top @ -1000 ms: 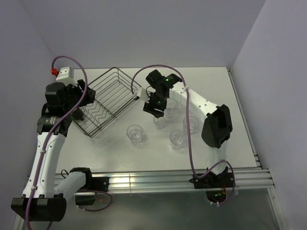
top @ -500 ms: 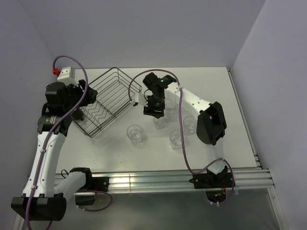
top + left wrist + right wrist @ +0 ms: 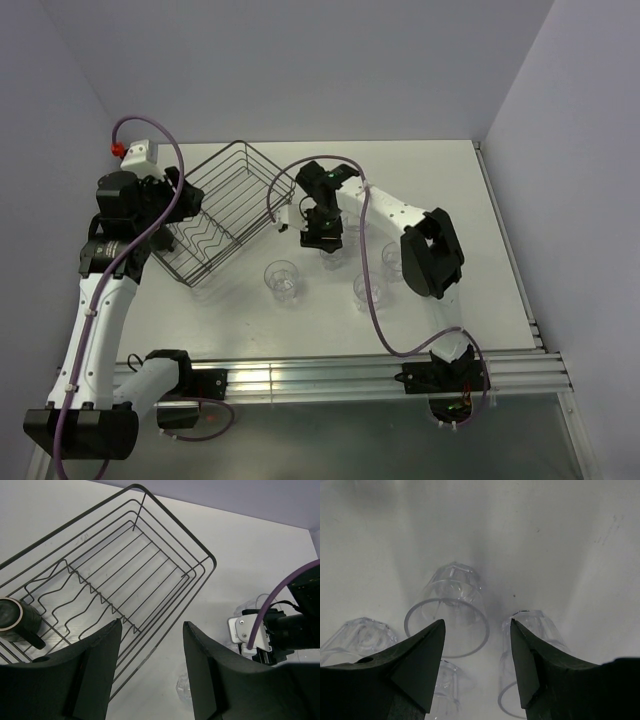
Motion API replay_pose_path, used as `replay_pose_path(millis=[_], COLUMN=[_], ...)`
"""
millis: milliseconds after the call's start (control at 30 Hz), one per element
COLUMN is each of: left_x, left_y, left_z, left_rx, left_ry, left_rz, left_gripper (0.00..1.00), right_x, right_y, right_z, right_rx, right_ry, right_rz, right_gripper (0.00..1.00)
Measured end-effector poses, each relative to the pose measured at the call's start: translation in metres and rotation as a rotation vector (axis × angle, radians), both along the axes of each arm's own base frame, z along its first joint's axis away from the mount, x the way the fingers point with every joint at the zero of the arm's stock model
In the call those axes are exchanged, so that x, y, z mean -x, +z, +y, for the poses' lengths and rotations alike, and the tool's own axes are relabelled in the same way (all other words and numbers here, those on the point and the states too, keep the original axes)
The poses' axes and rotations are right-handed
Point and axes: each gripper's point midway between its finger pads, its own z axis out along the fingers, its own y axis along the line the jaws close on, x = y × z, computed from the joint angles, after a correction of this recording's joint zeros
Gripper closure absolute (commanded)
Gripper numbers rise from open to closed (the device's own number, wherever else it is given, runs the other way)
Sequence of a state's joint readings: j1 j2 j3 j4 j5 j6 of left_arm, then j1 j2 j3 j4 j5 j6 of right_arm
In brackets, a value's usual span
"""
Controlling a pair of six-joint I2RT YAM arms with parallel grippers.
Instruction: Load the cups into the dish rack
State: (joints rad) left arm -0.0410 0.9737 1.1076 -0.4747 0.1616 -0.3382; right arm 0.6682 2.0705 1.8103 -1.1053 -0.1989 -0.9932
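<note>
The black wire dish rack [image 3: 212, 162] stands at the back left. The dark brown mug [image 3: 17, 620] lies inside it at its left end. My left gripper [image 3: 172, 200] hangs open and empty over the rack's left side [image 3: 151, 625]. My right gripper [image 3: 322, 236] is open and low over a cluster of clear ribbed glasses. In the right wrist view its jaws [image 3: 476, 625] frame one upright glass [image 3: 447, 612], with another glass [image 3: 535, 630] to its right. Two more glasses stand apart at the front [image 3: 281, 278] [image 3: 367, 288].
Another glass [image 3: 392, 255] stands partly behind my right arm's elbow [image 3: 430, 255]. In the right wrist view more glasses show at the left [image 3: 357, 637] and below [image 3: 445, 685]. The rack's right corner [image 3: 290, 187] is close to my right gripper. Walls close the back and both sides.
My right gripper has moved down and slightly left onto the cluster of glasses, and its elbow has folded in towards the middle. My left arm and the rack have not moved.
</note>
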Motion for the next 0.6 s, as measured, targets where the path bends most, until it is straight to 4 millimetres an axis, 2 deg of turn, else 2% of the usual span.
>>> replay_pose_path(millis=[233,333,500,533,600], left_x=[0.0,0.0,0.0,0.0,0.0], left_y=[-0.007,-0.01,-0.012,-0.012,-0.012], left_z=[-0.002,-0.002,-0.003,-0.003,-0.003], left_rx=[0.003,0.004,0.005,0.006,0.006], left_ry=[-0.008,-0.01,-0.014,-0.016,-0.017], left_rz=[0.017,0.025,0.028,0.028,0.028], left_gripper=[0.41,0.41,0.42,0.42,0.42], right_x=[-0.004,-0.005,-0.006,-0.006,-0.006], right_y=[-0.025,-0.03,-0.03,-0.031,-0.03], right_z=[0.0,-0.001,0.0,0.0,0.001], right_rx=[0.026,0.033,0.025,0.02,0.008], right_ry=[0.002,0.004,0.009,0.01,0.01], right_rz=[0.031,0.039,0.036,0.039,0.043], right_gripper=[0.39,0.5,0.76,0.88,1.0])
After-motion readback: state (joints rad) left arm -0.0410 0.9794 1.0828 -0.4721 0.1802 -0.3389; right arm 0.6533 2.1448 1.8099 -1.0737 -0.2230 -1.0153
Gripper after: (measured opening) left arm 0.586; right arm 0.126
